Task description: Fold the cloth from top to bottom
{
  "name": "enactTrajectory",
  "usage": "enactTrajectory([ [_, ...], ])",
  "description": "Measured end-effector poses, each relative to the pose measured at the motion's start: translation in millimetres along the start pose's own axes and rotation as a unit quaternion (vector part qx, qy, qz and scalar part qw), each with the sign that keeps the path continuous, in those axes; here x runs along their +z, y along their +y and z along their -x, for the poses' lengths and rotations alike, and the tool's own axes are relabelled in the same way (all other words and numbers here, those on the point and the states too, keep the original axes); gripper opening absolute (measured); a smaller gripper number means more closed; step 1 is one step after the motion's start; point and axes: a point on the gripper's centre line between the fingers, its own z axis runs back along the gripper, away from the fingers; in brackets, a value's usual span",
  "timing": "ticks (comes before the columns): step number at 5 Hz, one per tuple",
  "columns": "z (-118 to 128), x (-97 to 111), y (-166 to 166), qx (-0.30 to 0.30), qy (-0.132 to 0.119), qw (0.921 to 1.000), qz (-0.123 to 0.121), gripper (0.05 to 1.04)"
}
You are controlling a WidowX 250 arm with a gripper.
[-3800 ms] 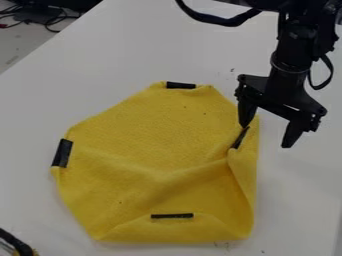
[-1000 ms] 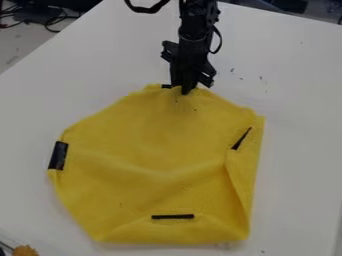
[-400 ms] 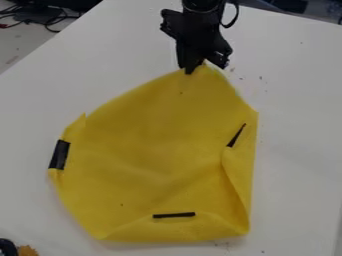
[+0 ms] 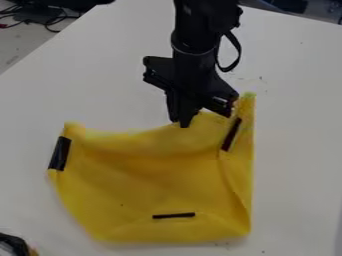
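The gripper is over the upper edge of the yellow cloth, right of the middle, shut on that edge. The held edge is raised, and the cloth's top part hangs from it, with the upper right corner sticking up beside the gripper. Black strips mark the cloth on its left edge, near its upper right corner and near the bottom. The lower part of the cloth lies on the table, with a crease running down its right side. What lies under the raised edge is hidden.
At the bottom left corner of the view is a dark object with an orange-yellow bit beside it. Cables lie beyond the table's edge at the upper left. Small crumbs are scattered behind the cloth and below its bottom edge.
The gripper first moved left to the cloth's top edge and closed there. Since then it has lifted that edge and come down the view with it, so the top of the cloth has shifted toward the bottom.
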Motion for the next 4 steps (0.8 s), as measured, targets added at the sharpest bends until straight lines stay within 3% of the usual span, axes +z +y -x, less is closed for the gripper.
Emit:
enactTrajectory([
  [1, 29, -1, -2, 0.011, 0.01, 0.9998, 0.014, 0.078],
  [2, 41, -8, -6, 0.017, 0.021, 0.9992, 0.028, 0.233],
  [4, 40, -2, -8, 0.001, 0.045, 0.9985, 0.032, 0.808],
])
